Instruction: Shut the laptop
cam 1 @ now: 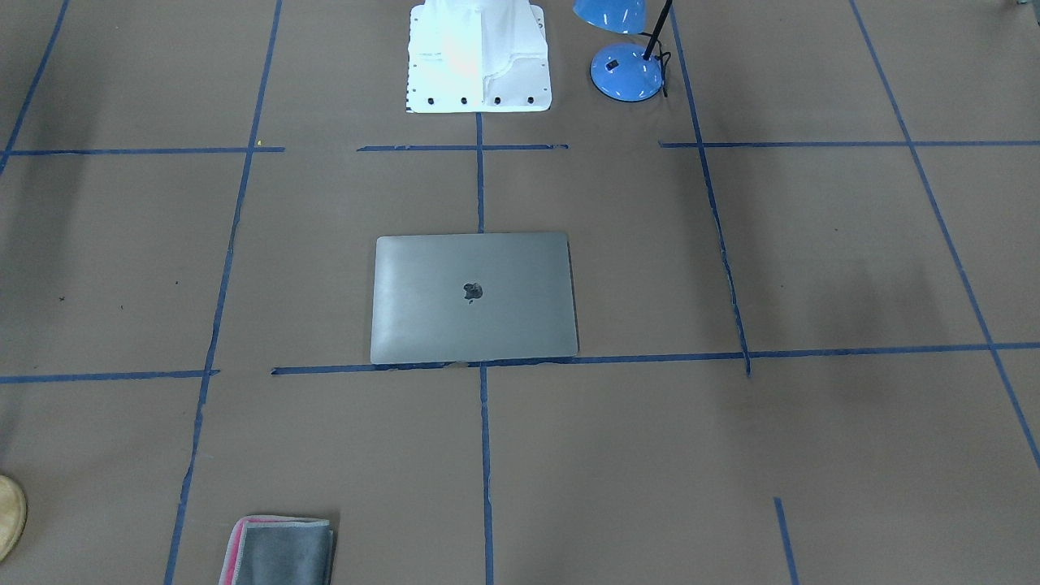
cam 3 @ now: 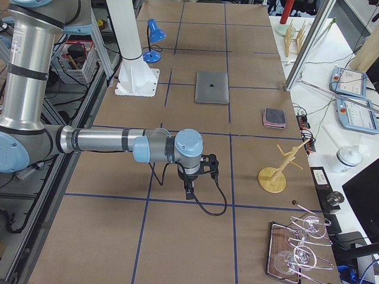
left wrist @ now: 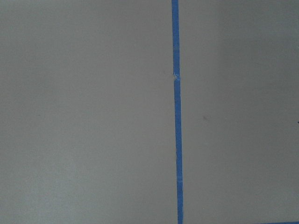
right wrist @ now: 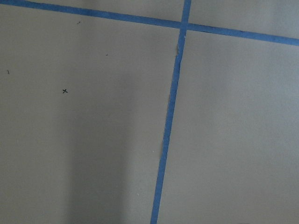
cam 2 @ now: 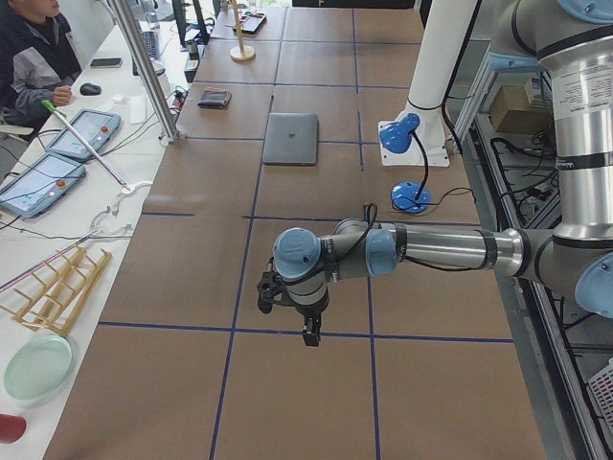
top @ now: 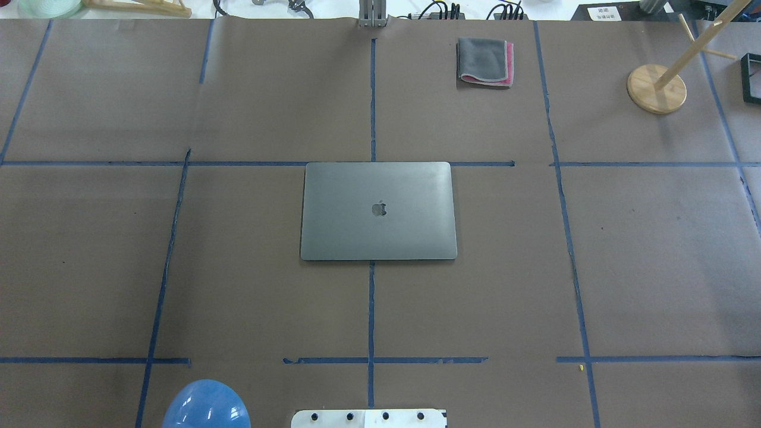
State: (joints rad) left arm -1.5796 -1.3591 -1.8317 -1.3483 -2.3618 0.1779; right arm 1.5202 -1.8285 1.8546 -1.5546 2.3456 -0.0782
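laptop [top: 379,211] central, cloth [top: 484,61] beyond (rightward), lamp [top: 206,405] nearer

Space-grey laptop [top: 357,226] with a dark logo [top: 379,208] on its lid. Brown table [top: 250,285] gridded with blue tape [top: 371,309]. Grey-and-pink cloth [top: 484,61]; blue lamp [cam 1: 626,71].

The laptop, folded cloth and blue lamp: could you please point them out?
laptop [top: 379,209], overhead exterior view, lid logo.
folded cloth [top: 483,58], overhead exterior view, grey top face.
blue lamp [cam 1: 627,71], exterior front-facing view, round base.

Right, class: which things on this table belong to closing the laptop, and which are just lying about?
Job: laptop, lid already down flat.
Lying about: folded grey-and-pink cloth; blue desk lamp; wooden peg stand.
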